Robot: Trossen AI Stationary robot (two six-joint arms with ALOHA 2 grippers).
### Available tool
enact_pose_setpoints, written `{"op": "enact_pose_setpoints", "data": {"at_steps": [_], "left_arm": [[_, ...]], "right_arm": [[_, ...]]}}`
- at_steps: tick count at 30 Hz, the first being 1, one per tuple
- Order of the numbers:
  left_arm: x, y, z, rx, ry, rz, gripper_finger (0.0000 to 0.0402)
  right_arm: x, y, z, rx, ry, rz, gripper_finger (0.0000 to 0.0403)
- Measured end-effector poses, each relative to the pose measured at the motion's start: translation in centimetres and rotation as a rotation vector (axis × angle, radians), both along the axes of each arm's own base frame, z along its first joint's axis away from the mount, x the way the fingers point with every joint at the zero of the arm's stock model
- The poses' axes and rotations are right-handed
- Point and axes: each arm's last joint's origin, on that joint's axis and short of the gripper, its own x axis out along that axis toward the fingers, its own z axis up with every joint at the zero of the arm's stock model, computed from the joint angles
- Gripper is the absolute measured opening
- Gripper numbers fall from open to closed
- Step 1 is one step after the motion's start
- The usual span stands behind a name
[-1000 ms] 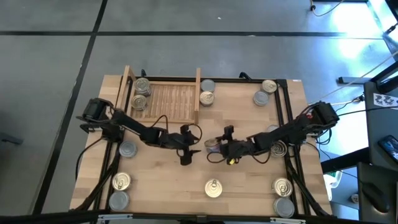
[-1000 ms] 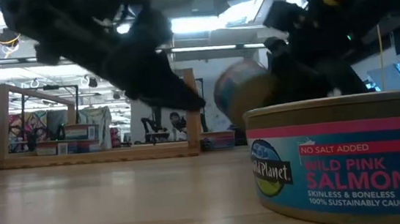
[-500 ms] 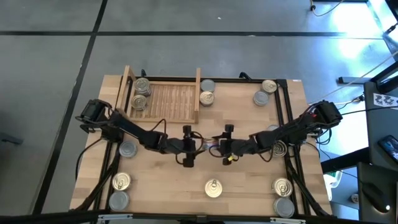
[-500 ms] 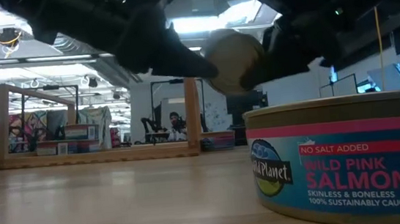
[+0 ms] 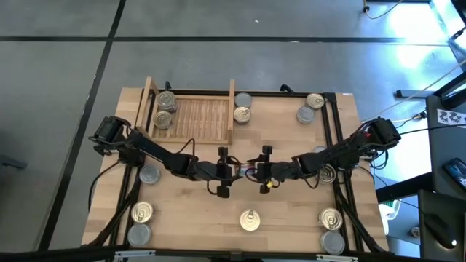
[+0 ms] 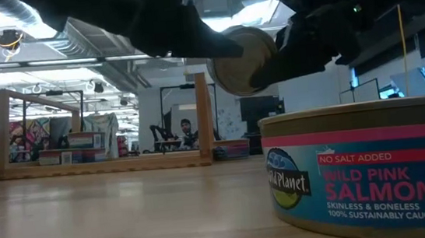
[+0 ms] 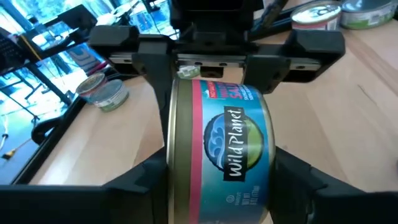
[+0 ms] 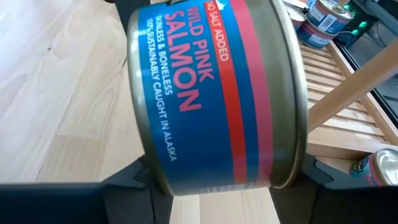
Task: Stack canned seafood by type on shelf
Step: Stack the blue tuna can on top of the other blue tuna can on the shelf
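Over the middle of the table (image 5: 284,211) the two arms met nose to nose, and between them hung one salmon can (image 6: 244,59) turned on its side, clear of the wood. The left gripper (image 5: 227,172) had its fingers against the can's two flat ends, and in the left wrist view the blue label (image 7: 239,146) filled the space between those fingers. The right gripper (image 5: 261,171) was clamped on the same can from the opposite side; its own wrist view showed the can (image 8: 217,93) wedged between its dark fingers, the words "wild pink salmon" running across the label.

Beyond both grippers, toward the far edge of the table, stood the shelf (image 5: 191,116), and three cans (image 5: 164,109) sat at its end on the left arm's side. Just outside the shelf's other upright board, two more cans (image 5: 242,108) rested on the table. Another pair (image 5: 310,106) lay farther along on the right arm's side. Behind the grippers, near the table's front edge, a gold-topped can (image 5: 250,220) sat alone, with others toward the corners (image 5: 142,212) (image 5: 331,219). In the low view, a salmon can (image 6: 366,170) loomed large on the table below the held one.
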Motion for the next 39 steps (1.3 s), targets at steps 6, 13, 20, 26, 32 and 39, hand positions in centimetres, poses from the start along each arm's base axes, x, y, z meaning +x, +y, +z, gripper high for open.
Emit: {"op": "enact_pose_setpoints", "data": {"at_steps": [6, 13, 20, 26, 32, 39], "left_arm": [[-0.1, 0.0, -0.2, 0.005, 0.020, 0.006, 0.0184], [-1.4, -0.5, 1.9, -0.011, 0.120, 0.094, 0.0184], [-3.9, -0.5, 4.6, -0.044, 0.343, 0.246, 0.0184], [-7.2, 0.8, 5.6, -0.087, 0.614, 0.511, 0.0185], [-10.5, 4.1, 5.9, -0.076, 0.784, 0.920, 0.0190], [-11.3, 9.3, 6.1, -0.100, 0.810, 1.222, 0.0193]], "right_arm": [[-0.1, 0.0, 0.2, -0.002, 0.006, 0.005, 0.0272], [-2.1, -0.2, 2.5, 0.145, 0.055, 0.098, 0.0315], [-3.7, -0.5, 2.6, 0.177, 0.188, 0.116, 0.0320], [-4.2, -1.0, 1.5, 0.133, 0.184, 0.052, 0.0321], [-4.5, -1.3, 0.6, 0.100, 0.123, 0.006, 0.0321], [-4.7, -1.4, 0.2, 0.091, 0.101, -0.006, 0.0321]]}}
